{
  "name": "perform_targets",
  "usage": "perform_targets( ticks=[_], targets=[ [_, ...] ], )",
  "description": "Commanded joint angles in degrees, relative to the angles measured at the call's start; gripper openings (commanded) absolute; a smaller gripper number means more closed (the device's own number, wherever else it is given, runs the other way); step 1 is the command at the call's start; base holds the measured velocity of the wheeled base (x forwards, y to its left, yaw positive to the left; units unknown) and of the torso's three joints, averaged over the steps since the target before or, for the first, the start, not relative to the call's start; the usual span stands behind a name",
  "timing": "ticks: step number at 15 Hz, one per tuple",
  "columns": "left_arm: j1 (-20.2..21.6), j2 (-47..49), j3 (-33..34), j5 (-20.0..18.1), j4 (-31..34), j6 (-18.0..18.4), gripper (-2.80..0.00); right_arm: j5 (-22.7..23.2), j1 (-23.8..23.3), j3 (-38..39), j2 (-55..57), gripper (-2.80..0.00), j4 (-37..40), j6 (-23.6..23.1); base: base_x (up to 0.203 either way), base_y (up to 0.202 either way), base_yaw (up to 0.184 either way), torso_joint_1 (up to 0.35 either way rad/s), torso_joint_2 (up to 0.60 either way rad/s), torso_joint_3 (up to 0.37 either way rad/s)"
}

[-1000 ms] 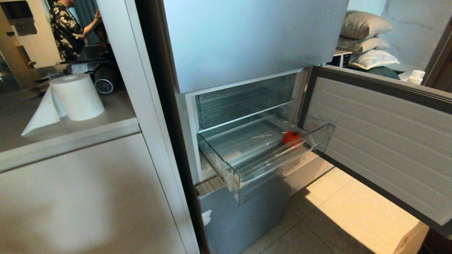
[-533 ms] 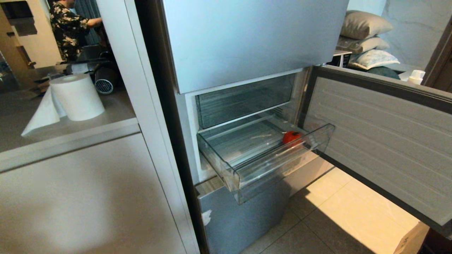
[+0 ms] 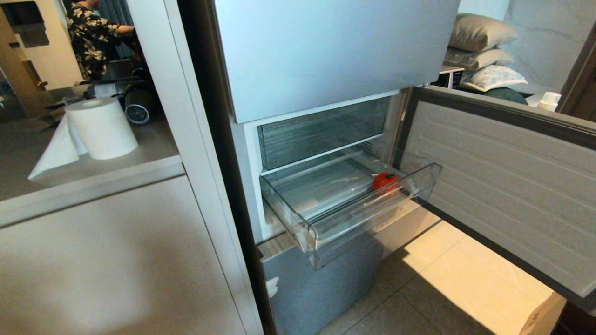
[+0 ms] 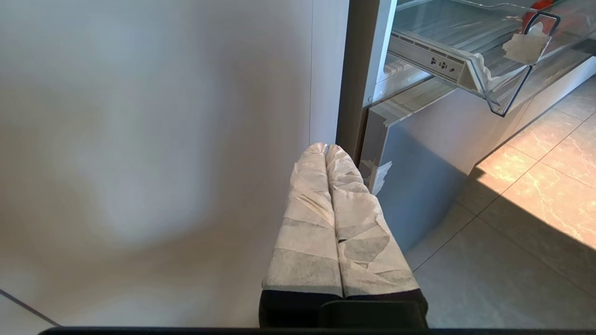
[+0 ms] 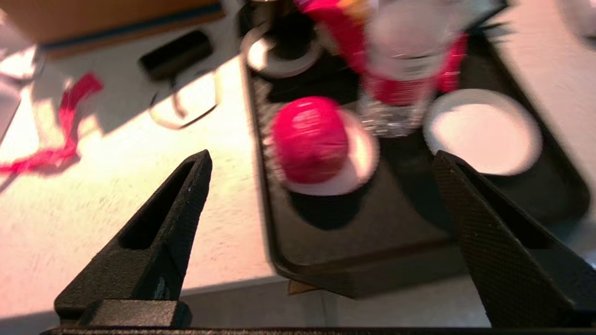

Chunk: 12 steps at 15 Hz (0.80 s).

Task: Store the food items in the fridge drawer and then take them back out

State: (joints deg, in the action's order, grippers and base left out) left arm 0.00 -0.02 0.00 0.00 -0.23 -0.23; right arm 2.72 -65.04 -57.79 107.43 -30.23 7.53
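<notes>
The fridge drawer (image 3: pixel 354 218) stands pulled out of the silver-blue fridge, and one red tomato-like food item (image 3: pixel 384 181) lies at its right end. Neither arm shows in the head view. My right gripper (image 5: pixel 321 158) is open and empty, hovering off the near edge of a black tray (image 5: pixel 326 265). Beyond its fingertips, a second red round food item (image 5: pixel 309 137) sits on a white dish in that tray. My left gripper (image 4: pixel 326 148) is shut on nothing, parked low beside the white cabinet. From there the fridge drawer (image 4: pixel 465 60) shows up and to the right.
The fridge door (image 3: pixel 503 186) hangs open on the right. On the tray are a red-labelled clear bottle (image 5: pixel 400 70) and a white round dish (image 5: pixel 482 130). A red ribbon scrap (image 5: pixel 60 121) and a small black object (image 5: pixel 177 53) lie beside it. A paper roll (image 3: pixel 100 128) stands on the counter; a person (image 3: pixel 88 37) is behind.
Drawer, tomato and door have not moved in the head view. Only the person in the background has shifted an arm.
</notes>
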Motion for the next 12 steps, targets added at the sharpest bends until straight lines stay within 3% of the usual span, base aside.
perform_targets(
  ticks=[1,7,12],
  targets=[
    [0.0,0.0,0.1,0.0,0.0,0.0,-2.8,0.0,0.6,-0.8,2.6,0.0,-0.2,-2.3,0.0,0.0,0.0,0.0,0.0,0.0],
    [0.0,0.0,0.1,0.0,0.0,0.0,-2.8,-0.7,3.2,-1.1,7.7,0.0,-3.6,-6.0,0.0,0.0,0.0,0.0,0.0,0.0],
    [-0.1,0.0,0.1,0.0,0.0,0.0,-2.8,-2.7,4.0,-9.8,16.0,0.0,-3.5,-8.5,0.0,0.0,0.0,0.0,0.0,0.0]
  ],
)
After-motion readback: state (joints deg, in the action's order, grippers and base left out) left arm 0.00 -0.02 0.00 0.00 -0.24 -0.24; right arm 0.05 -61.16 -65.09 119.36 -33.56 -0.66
